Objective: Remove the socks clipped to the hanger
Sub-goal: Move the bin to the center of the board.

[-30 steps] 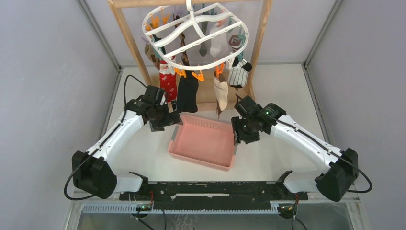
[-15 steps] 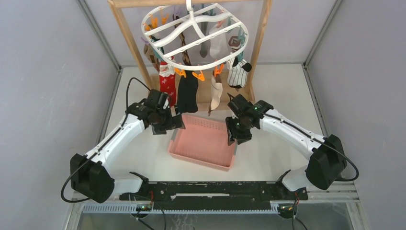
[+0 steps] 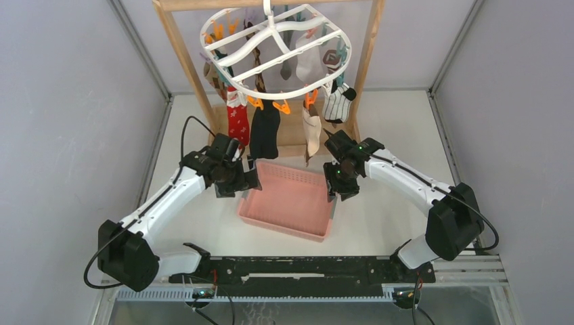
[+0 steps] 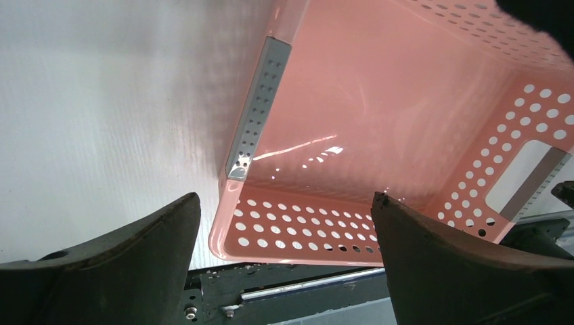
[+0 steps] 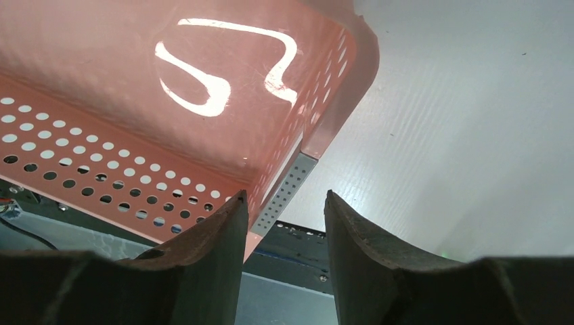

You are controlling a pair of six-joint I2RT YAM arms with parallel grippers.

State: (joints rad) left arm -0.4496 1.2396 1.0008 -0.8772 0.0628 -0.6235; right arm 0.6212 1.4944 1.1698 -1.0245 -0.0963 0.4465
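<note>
The left gripper (image 3: 238,183) has its jaws spread wide and holds nothing. Its wrist camera looks down between the two dark fingers (image 4: 122,257) at the pink basket (image 4: 304,223), whose perforated wall and one corner fill the gap. From above, this gripper sits at the basket's far left corner.

The right gripper (image 3: 336,184) has its jaws partly apart, a narrower gap than the left, also with nothing in it. Its wrist camera shows the basket's corner between the fingers (image 5: 203,250), with white table (image 5: 460,122) to the right. From above, this gripper sits at the basket's far right corner.

The socks hang above and just beyond both grippers, clipped to the white oval hanger (image 3: 269,27), which hangs from a wooden frame (image 3: 179,47) at the back of the table. A red sock (image 3: 237,122) and a black sock (image 3: 265,132) dangle close behind the left gripper. A beige sock (image 3: 312,132) dangles just beside the right gripper, its toe near the wrist. A white striped sock (image 3: 336,103) hangs higher, to the right. Neither gripper touches a sock. More socks hang at the hanger's back, partly hidden.
</note>
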